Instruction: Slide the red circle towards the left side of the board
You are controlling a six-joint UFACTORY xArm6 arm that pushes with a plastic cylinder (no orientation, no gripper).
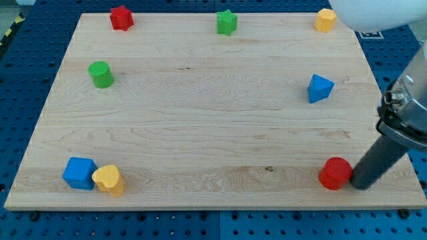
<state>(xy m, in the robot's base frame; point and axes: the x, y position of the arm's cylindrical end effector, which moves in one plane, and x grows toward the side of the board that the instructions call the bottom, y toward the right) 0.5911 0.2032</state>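
Observation:
The red circle [335,173] sits on the wooden board [213,113] near its bottom right corner. My tip [358,185] is right beside the red circle on its right side, touching or nearly touching it. The dark rod rises from there to the view's right edge.
A red star [121,18] is at the top left, a green star [227,23] at the top middle, a yellow block [325,21] at the top right. A green cylinder [101,74] is at the left. A blue triangular block [319,88] is at the right. A blue cube [79,173] touches a yellow heart-like block [109,180] at the bottom left.

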